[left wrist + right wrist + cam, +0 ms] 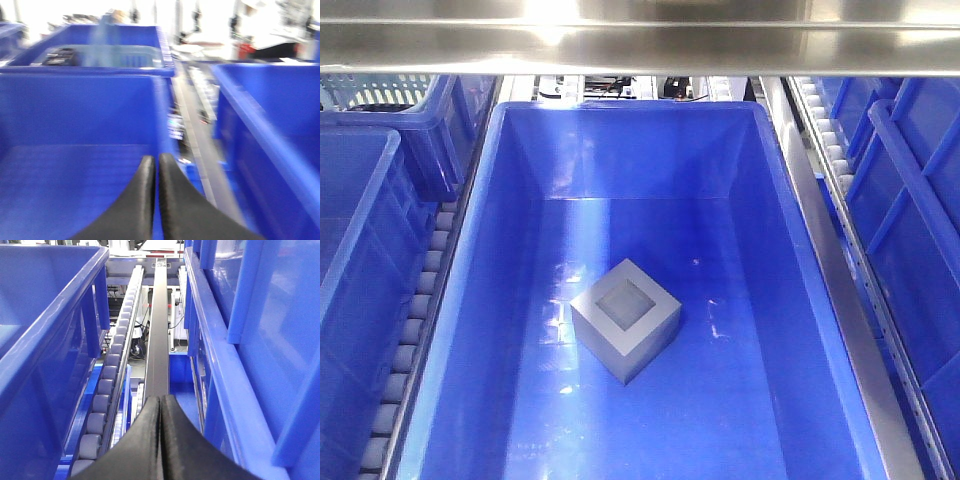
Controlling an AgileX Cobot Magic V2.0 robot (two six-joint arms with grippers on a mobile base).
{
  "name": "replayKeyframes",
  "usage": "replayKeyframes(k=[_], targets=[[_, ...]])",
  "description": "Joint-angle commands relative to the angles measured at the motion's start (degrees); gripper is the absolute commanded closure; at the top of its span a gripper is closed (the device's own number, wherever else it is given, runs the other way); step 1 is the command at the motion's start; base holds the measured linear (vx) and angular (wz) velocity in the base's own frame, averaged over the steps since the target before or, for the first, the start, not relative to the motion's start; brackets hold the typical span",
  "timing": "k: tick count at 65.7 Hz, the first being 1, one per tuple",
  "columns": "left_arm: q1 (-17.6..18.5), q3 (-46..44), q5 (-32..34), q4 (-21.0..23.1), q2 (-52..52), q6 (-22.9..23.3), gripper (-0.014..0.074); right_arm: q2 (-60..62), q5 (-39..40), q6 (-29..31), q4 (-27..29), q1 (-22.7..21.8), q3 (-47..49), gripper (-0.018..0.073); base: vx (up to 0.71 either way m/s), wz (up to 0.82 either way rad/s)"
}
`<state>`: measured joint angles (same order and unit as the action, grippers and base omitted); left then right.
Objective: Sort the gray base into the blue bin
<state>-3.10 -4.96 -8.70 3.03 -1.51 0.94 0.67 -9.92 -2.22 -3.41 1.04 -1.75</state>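
Already sitting in the blue bin [500, 330], near the middle of the front picture: the gray base [625, 320], flat on the shiny floor, square hole facing up, well apart from every wall. Turned a bit, so one corner points at the bottom of the picture. No arm or gripper anywhere in that picture.

Pressed together, holding nothing: the black fingers of the left gripper [156, 170], at the bottom middle of the left wrist picture, hanging over the rim of another blue tote [75, 145]. Blurry there, so maybe moving, but hard to tell.

Pressed together too, and empty: the right gripper [161, 412], at the bottom middle of the right wrist picture, over a roller track [107, 390] and a dark rail [159, 330] between two blue walls.

Looks done, most likely. So not much left to go wrong with the block itself. Still some trouble to watch for:

- Bumping a bin wall with the right arm, squeezed in a thin gap.
- Knocking the left tote's rim with the left fingers.
- Reaching back in and nudging the block for no reason.
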Motion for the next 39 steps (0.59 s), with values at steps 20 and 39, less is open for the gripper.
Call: replayKeyframes(k=[20, 39], targets=[[-0.67, 8.19, 11.17, -0.96, 3.02, 2.08, 0.0602, 0.65, 4.27, 0.31, -0.35, -0.26, -0.83, 0.0568, 0.0, 0.0], [5.66, 8.19, 11.12, -4.0, 3.02, 2.08, 0.0602, 0.65, 4.27, 0.31, -0.35, -0.26, -0.83, 0.0568, 0.0, 0.0]])
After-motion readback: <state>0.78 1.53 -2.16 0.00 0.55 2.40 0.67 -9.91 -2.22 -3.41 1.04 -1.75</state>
